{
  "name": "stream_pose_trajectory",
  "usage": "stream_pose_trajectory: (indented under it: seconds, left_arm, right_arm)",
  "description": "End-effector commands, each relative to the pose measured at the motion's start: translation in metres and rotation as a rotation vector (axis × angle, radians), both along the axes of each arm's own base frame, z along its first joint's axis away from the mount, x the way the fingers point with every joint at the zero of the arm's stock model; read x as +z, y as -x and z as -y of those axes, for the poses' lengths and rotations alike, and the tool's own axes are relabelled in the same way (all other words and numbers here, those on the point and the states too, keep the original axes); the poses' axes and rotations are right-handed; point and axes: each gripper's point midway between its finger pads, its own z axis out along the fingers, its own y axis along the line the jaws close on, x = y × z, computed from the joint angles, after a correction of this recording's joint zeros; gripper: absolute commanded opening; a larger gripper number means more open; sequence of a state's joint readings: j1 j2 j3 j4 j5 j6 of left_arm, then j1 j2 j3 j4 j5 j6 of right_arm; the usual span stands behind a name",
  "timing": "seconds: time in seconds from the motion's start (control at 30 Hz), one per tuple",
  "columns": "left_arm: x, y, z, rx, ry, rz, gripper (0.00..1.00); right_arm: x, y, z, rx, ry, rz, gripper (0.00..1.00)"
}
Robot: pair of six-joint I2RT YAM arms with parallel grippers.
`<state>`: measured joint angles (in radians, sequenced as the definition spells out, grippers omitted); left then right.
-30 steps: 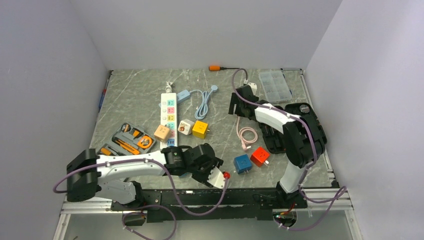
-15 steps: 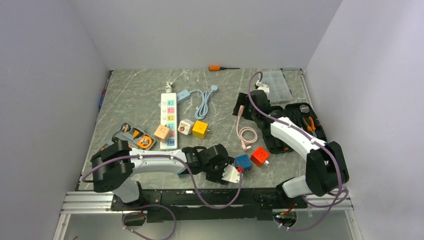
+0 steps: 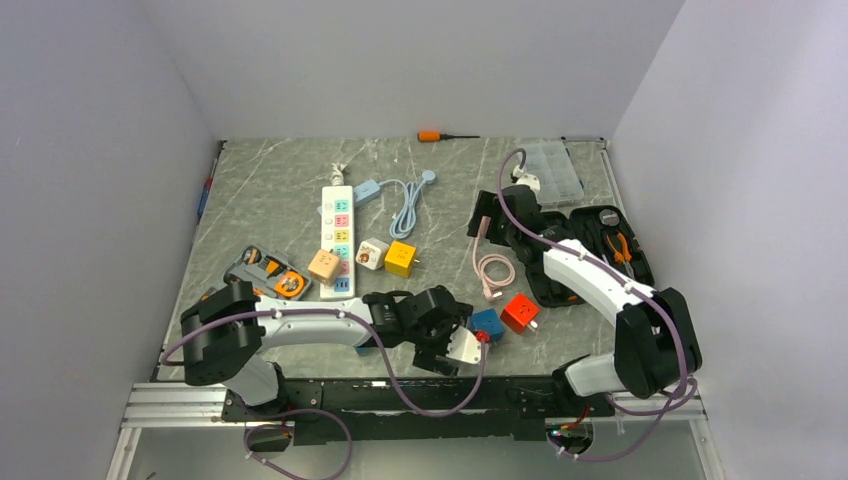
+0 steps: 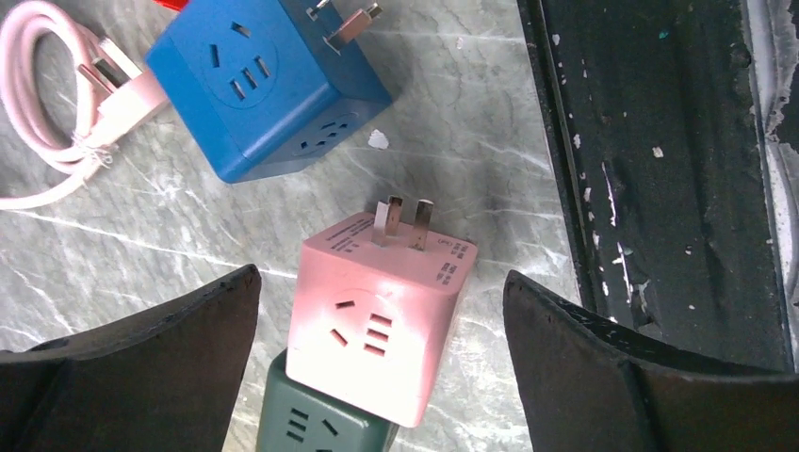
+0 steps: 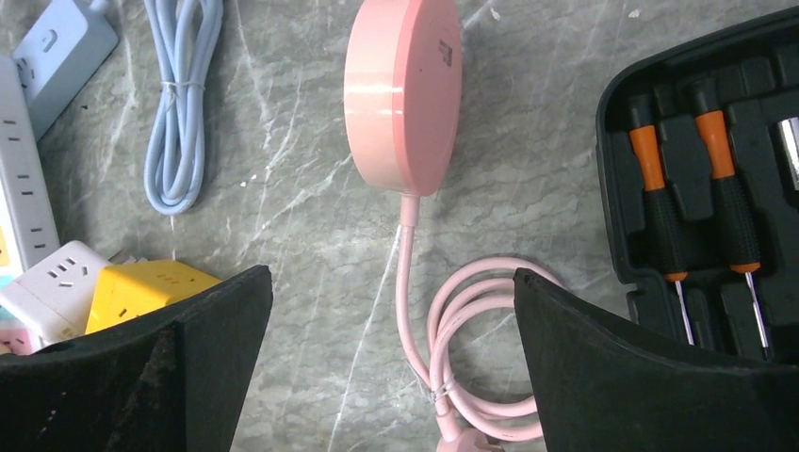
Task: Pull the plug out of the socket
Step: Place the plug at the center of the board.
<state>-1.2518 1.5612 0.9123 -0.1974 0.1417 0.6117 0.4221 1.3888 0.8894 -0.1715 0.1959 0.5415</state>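
Since a second ago the left arm (image 3: 300, 325) has drawn its elbow in from the far lower left and carried its wrist rightward. The right arm (image 3: 590, 275) has dropped its elbow to the lower right. Over the last half second neither has shifted much.

The left arm lies low and almost level across the bottom of the overhead view, its wrist ending just beside a blue cube (image 3: 485, 323). The right arm rises from the lower right and reaches toward centre right, over the left edge of a black tool case (image 3: 600, 250).

The socket (image 3: 338, 230) lies lengthwise in the upper left-centre of the table (image 3: 270, 190), well apart from both grippers.

The left gripper (image 4: 379, 278) stands wide. The pink cube plug (image 4: 377, 330) lies loose between its fingers with a gap on each side, prongs toward the top of the frame. It overlaps a green cube (image 4: 320, 428) cut off by the bottom edge. The right gripper (image 5: 391, 278) is also spread wide, gripping nothing, with a pink cable (image 5: 443, 330) on the marble below.

From overhead the left wrist hides the pink and green cubes, and the right fingers cannot be made out.

The count is two power strips, the second light blue (image 3: 366, 190), and seven cubes, including peach (image 3: 324, 265), white (image 3: 373, 252), yellow (image 3: 401, 258) and red (image 3: 520, 313). There are also two coiled cables and two tool cases.
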Motion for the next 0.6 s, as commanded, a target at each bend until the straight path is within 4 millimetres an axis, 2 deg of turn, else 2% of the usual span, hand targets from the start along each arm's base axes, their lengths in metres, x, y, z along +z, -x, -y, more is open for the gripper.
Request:
stream_pose_trajectory:
  seconds: [0.0,0.07,0.13,0.3,0.37,0.4,0.5,0.57]
  left_arm:
    - [0.039,-0.007,0.005,-0.02,0.078,0.039,0.99]
    - [0.07,-0.022,0.004,0.005,0.099,0.038,0.99]
    - [0.102,-0.037,-0.007,0.031,0.111,0.008,0.99]
    - [0.165,-0.053,-0.061,0.078,0.125,-0.129,0.99]
    - [0.182,-0.056,-0.086,0.095,0.124,-0.115,0.99]
    - [0.185,-0.057,-0.098,0.116,0.104,-0.115,0.99]
    - [0.196,-0.061,-0.136,0.17,0.04,-0.073,0.99]
    - [0.2,-0.065,-0.16,0.261,0.018,-0.119,0.99]
  right_arm:
    - [0.033,-0.004,0.001,0.023,-0.008,0.103,1.0]
    - [0.045,-0.002,0.001,0.051,-0.002,0.14,1.0]
    - [0.058,0.003,-0.001,0.094,-0.001,0.175,1.0]
    - [0.079,0.035,-0.021,0.264,-0.052,0.239,1.0]
    - [0.084,0.052,-0.041,0.366,-0.073,0.246,1.0]
    - [0.082,0.063,-0.053,0.417,-0.059,0.235,1.0]
    - [0.067,0.101,-0.09,0.559,0.016,0.183,1.0]
    - [0.055,0.129,-0.109,0.639,0.018,0.159,1.0]
